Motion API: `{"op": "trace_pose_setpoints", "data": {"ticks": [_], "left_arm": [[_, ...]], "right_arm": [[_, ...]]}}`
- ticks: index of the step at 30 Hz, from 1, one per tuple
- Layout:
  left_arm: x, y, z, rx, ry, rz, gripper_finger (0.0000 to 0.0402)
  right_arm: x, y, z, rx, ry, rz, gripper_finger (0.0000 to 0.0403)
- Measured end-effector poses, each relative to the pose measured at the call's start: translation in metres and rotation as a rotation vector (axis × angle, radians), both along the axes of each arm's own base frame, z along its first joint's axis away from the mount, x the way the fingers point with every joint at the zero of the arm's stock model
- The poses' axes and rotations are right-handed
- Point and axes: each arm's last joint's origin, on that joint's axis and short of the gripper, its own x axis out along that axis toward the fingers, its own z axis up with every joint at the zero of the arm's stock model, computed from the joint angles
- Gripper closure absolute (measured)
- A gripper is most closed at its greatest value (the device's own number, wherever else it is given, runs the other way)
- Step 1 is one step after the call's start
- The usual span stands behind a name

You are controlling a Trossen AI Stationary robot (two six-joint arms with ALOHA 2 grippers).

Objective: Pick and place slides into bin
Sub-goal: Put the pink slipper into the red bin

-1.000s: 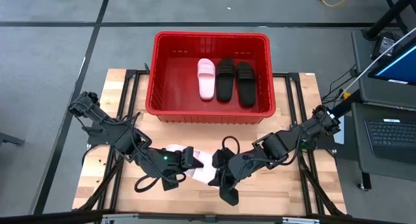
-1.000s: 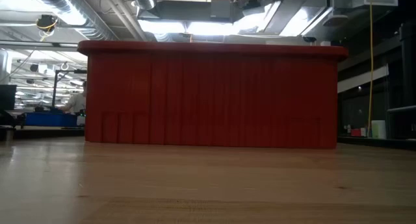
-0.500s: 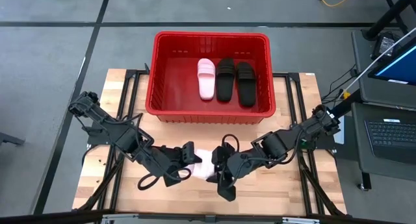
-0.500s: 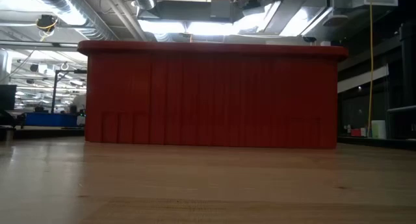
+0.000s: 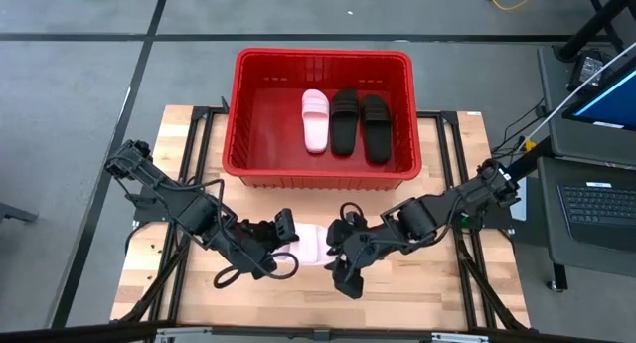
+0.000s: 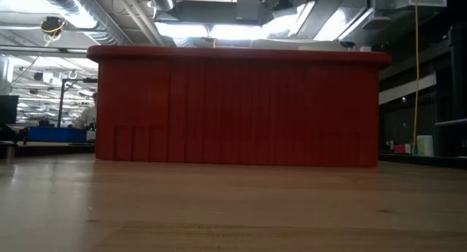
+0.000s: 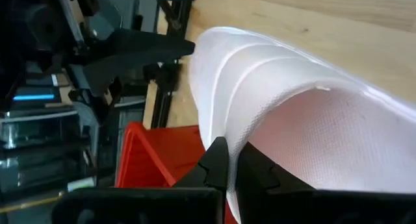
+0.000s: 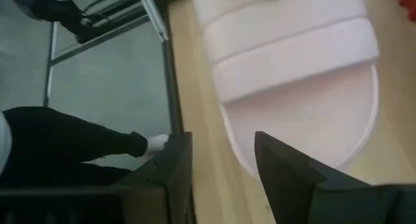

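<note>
A red slatted bin sits at the far side of a wooden worktop, seen from above. Inside it, three slides lie side by side toward its right half: one pale pink slide, then two black slides. The fourth slide, pale pink, is at the near middle of the worktop, between the two arms. The left hand is pinching this slide at its left edge, fingers pressed together on it. The right hand is just beside the slide's right end, its fingers partly open and not gripping the slide. The level view shows only the bin's red wall across the worktop.
</note>
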Motion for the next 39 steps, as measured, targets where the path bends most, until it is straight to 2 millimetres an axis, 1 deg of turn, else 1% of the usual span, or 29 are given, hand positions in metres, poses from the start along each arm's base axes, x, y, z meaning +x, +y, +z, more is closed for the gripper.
{"op": "trace_pose_setpoints", "data": {"ticks": [4, 7, 10, 15, 16, 17, 20, 23, 25, 29, 36, 39], "left_arm": [[-0.002, 0.003, 0.003, 0.016, -0.027, 0.050, 0.0397], [-0.005, 0.009, 0.009, 0.023, -0.074, 0.115, 0.0397], [-0.011, 0.014, 0.015, -0.001, -0.108, 0.172, 0.0397], [-0.018, 0.026, 0.026, -0.070, -0.144, 0.223, 0.0397], [-0.019, 0.028, 0.027, -0.077, -0.148, 0.234, 0.0397], [-0.019, 0.031, 0.028, -0.081, -0.151, 0.249, 0.0397], [-0.019, 0.043, 0.034, -0.072, -0.214, 0.355, 0.0397], [-0.017, 0.053, 0.030, -0.038, -0.202, 0.438, 0.0397], [-0.015, 0.059, 0.027, -0.054, -0.192, 0.477, 0.0397], [-0.011, 0.072, 0.028, -0.058, -0.208, 0.545, 0.0397], [-0.006, 0.097, 0.031, 0.045, -0.286, 0.724, 0.0397], [-0.004, 0.106, 0.031, 0.056, -0.308, 0.783, 0.0397]], "right_arm": [[0.001, -0.007, -0.002, 0.008, 0.027, -0.037, 0.0240], [0.002, -0.011, -0.003, 0.023, 0.055, -0.087, 0.0259], [0.001, -0.015, -0.004, -0.003, 0.076, -0.098, 0.0296], [-0.001, -0.016, -0.004, -0.075, 0.071, -0.030, 0.0380], [-0.001, -0.016, -0.004, -0.094, 0.065, -0.018, 0.0391], [-0.001, -0.016, -0.005, -0.111, 0.065, -0.005, 0.0395], [-0.004, -0.013, -0.009, -0.135, 0.092, 0.054, 0.0389], [-0.007, -0.015, -0.005, -0.171, 0.082, 0.079, 0.0395], [-0.008, -0.018, -0.003, -0.198, 0.073, 0.078, 0.0398], [-0.012, -0.019, -0.004, -0.254, 0.095, 0.064, 0.0392], [-0.012, -0.026, -0.008, -0.323, 0.133, 0.048, 0.0399], [-0.010, -0.029, -0.007, -0.380, 0.115, 0.071, 0.0390]]}}
